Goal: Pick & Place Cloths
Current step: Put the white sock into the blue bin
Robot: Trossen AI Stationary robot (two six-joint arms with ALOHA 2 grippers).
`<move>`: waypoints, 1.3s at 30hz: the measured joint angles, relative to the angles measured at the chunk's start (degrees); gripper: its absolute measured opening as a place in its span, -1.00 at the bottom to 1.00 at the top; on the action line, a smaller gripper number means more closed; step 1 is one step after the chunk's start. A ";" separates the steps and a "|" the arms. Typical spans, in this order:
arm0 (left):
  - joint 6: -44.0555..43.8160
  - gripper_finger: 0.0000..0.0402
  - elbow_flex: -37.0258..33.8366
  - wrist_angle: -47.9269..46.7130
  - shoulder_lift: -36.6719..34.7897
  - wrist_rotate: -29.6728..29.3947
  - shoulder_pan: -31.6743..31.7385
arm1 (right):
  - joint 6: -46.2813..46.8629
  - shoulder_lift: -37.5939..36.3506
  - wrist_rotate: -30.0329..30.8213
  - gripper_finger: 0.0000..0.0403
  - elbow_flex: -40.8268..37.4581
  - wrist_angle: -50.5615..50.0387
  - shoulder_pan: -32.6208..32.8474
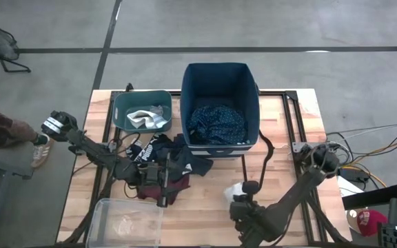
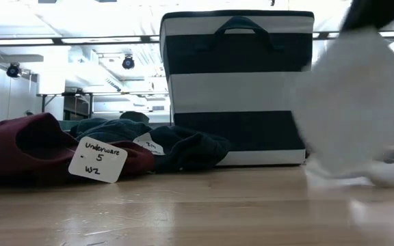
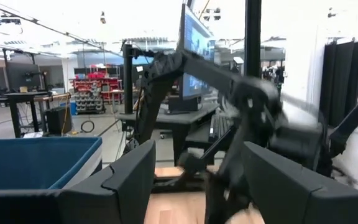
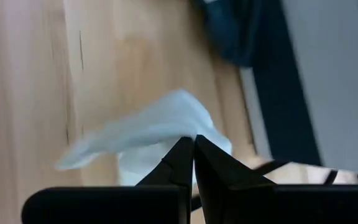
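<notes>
Three bins (image 1: 219,103) stand on the table (image 1: 302,172). Right gripper (image 4: 193,142) pinches white cloth (image 4: 160,127); left gripper (image 3: 197,180) gapes. Only low view shows a tag (image 2: 98,159).

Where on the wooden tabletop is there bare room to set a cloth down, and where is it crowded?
Bare wood lies along the front edge between the clear plastic bin and the right end effector, which is pinching a white cloth. More lies right of the tall navy fabric bin, near the corner. It is crowded around the maroon and dark cloth pile, under the left end effector.
</notes>
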 joint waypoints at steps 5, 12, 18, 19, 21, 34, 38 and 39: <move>-1.15 0.21 0.00 -4.17 0.12 -0.01 0.70 | -0.80 -5.57 3.20 -0.96 0.48 0.48 0.00; -5.51 0.21 0.08 -7.70 0.35 0.78 3.89 | -2.35 -11.77 7.14 -0.96 0.48 2.41 -0.41; -7.72 0.21 2.37 -8.64 3.08 9.57 6.52 | -5.82 -15.57 9.41 -0.96 0.48 5.47 -2.11; -7.73 0.21 3.01 -8.43 3.75 9.87 6.68 | -7.24 -15.95 9.69 -0.96 0.48 6.90 -2.46; -7.72 0.21 4.32 -8.53 5.33 10.03 6.94 | -10.84 -16.49 9.84 -0.96 0.48 9.64 -2.92; -6.39 0.21 10.83 -8.58 12.46 10.09 7.89 | -26.01 -16.71 8.32 -0.96 1.11 23.39 -6.10; -6.41 0.21 11.23 -8.83 13.33 11.60 8.69 | -30.35 -16.71 8.31 -0.96 2.53 26.76 -6.40; -6.51 0.21 11.38 -8.78 13.36 12.69 8.88 | -31.02 -16.71 8.31 -0.96 2.96 27.19 -6.60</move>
